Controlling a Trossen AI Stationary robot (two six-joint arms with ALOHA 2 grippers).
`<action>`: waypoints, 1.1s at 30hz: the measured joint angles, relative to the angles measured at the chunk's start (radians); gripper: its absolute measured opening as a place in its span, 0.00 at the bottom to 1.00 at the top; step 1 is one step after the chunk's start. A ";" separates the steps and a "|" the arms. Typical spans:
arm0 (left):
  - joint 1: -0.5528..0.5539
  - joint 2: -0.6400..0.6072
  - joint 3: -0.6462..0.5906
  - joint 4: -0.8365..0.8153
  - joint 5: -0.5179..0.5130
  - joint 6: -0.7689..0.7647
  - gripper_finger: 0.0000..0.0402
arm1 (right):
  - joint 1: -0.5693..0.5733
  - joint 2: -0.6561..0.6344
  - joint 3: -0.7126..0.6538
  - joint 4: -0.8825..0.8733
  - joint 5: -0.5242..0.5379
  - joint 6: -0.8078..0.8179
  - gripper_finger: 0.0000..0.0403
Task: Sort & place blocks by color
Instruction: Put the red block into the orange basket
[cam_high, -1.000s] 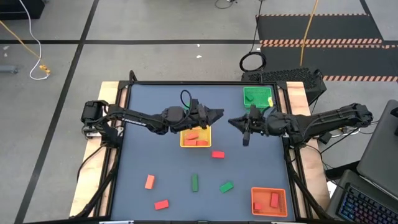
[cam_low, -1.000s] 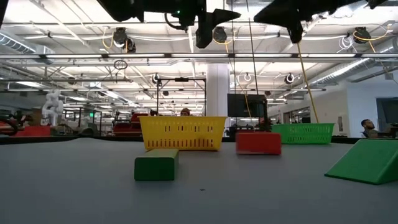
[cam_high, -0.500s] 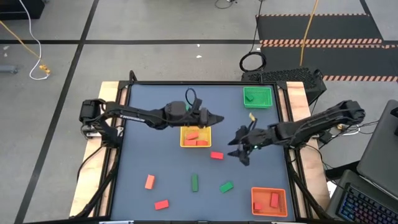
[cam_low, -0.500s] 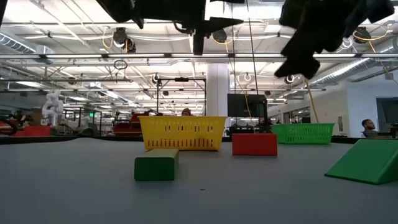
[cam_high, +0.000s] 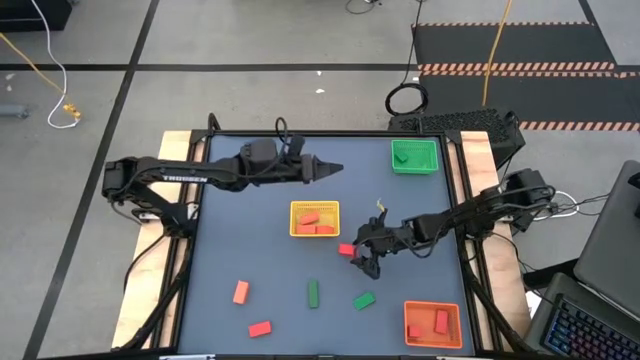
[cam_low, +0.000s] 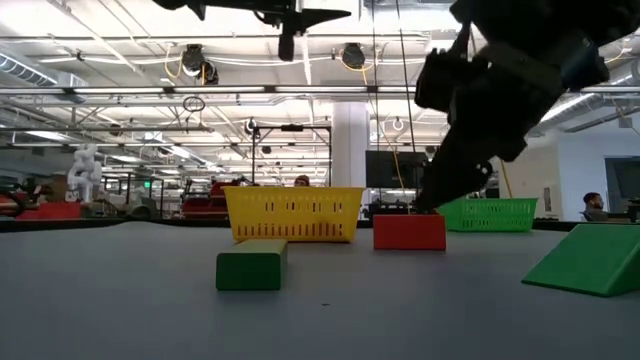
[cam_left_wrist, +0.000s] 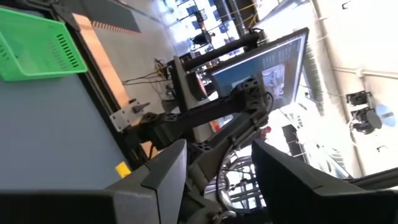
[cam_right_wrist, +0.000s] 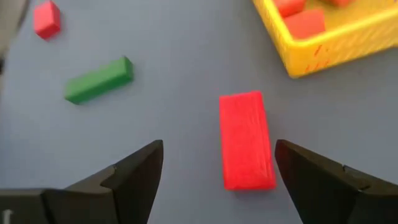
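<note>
Fingers spread, right gripper (cam_right_wrist: 217, 180) straddles red block (cam_right_wrist: 246, 148) beside yellow tray (cam_right_wrist: 323, 46); left gripper (cam_high: 335, 167) open.

Both arms were matte black, built of slim jointed links. The left arm (cam_high: 190, 174), at the frame's upper left, bore white lettering along one link. Each ended in two dark, wedge-shaped fingers (cam_right_wrist: 134, 177).

A plain blue-grey table (cam_high: 250, 250) is seen, edged in pale wood. A yellow slotted tray (cam_high: 314, 219), a green tray (cam_high: 413, 157) and an orange tray (cam_high: 432, 323) are shown. Red blocks (cam_right_wrist: 246, 139), orange-red blocks (cam_high: 240, 292) and green blocks (cam_right_wrist: 99, 80) are scattered. Both arms are dark.
</note>
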 joint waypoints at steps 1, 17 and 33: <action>0.000 -0.005 0.000 -0.005 0.000 -0.001 0.46 | 0.000 0.011 0.000 0.002 0.000 -0.002 0.75; -0.042 -0.006 0.000 -0.032 0.001 -0.004 0.46 | 0.000 0.116 0.000 0.048 0.055 -0.087 0.72; -0.073 -0.006 0.000 -0.087 -0.007 -0.016 0.46 | 0.000 0.014 -0.001 0.061 -0.009 -0.033 0.29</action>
